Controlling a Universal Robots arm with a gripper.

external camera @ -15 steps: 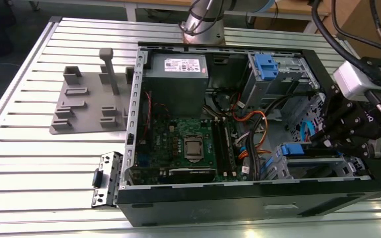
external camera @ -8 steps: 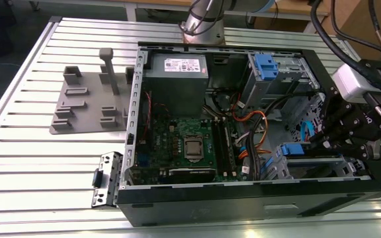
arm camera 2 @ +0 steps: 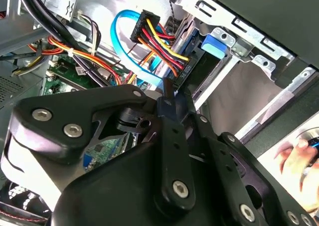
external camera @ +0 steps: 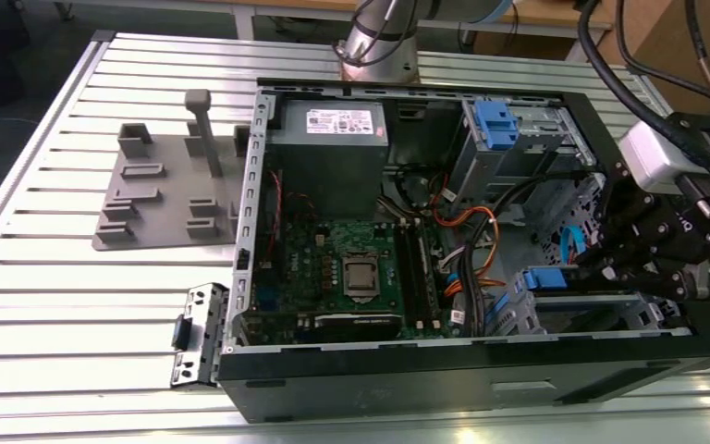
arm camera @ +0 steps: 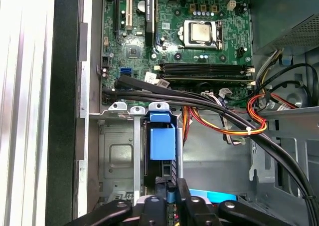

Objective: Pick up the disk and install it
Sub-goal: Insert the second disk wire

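Inside the open computer case (external camera: 651, 356), at its corner on the exterior view's right, the pincer (external camera: 636, 268) hangs low over the drive cage (external camera: 602, 310). Directly ahead of its tips sits the disk (arm camera: 162, 142), standing on edge in the cage with its bright blue carrier showing; in the first wrist view the blue tab lies between two grey metal rails, just beyond the black fingers (arm camera: 183, 193). These fingers stand close together with a narrow dark piece between them, but I cannot tell whether they grip anything or merely rest near the disk's edge. In the second wrist view a multicoloured power plug (arm camera 2: 164, 56) and a light blue data cable (arm camera 2: 122, 39) sit just beyond the pincer, at the disk's (arm camera 2: 214, 45) end. Farther from the pincer, across the case, lie the green motherboard (external camera: 355, 268) and the large grey box with a white sticker (external camera: 330, 153). Outside the case, well apart, a grey fixture (external camera: 164, 190) stands on the slatted table (external camera: 59, 305). A blurred hand (arm camera 2: 296, 158) shows at the edge of the second wrist view.
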